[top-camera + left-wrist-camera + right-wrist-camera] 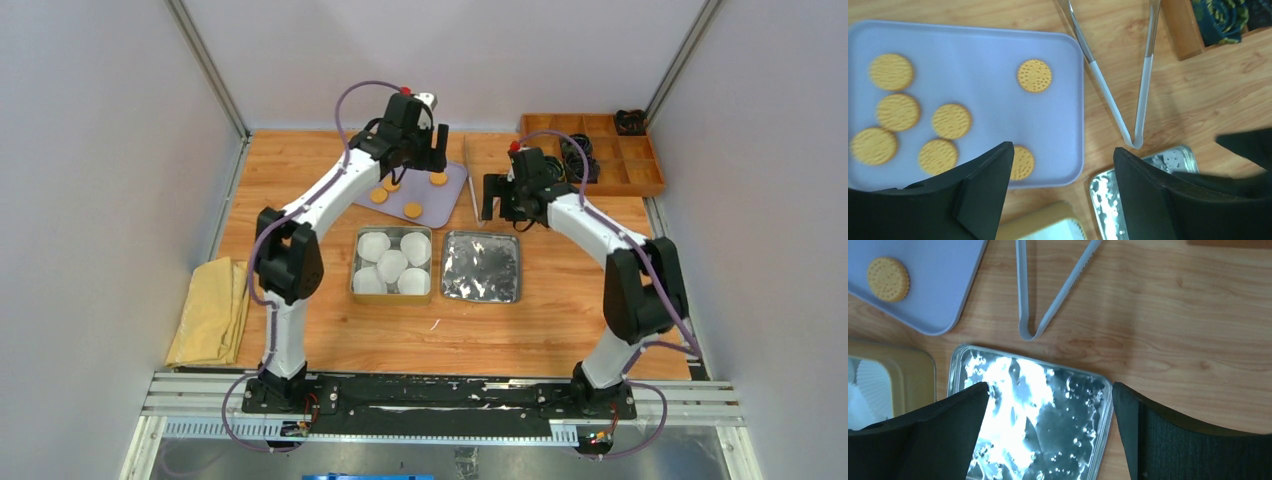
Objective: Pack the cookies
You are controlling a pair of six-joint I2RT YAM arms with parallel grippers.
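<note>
Several cookies (950,121) lie as round orange-yellow discs on a lavender tray (998,55); one cookie (1034,75) sits apart near the tray's right side. The tray (450,185) is at the back centre of the table. My left gripper (1063,155) hangs open above the tray's near right corner with nothing between its fingers; in the top view the left gripper (420,160) is over the tray. My right gripper (1050,390) stands open and empty above a silver lid (1048,405); the top view places the right gripper (505,205) just right of the tray.
A gold tin (392,290) holding white paper cups (391,264) sits beside the silver lid (481,266). Grey tongs (1143,95) lie right of the tray. A wooden organiser (640,185) is at the back right. A yellow cloth (210,310) lies at the left.
</note>
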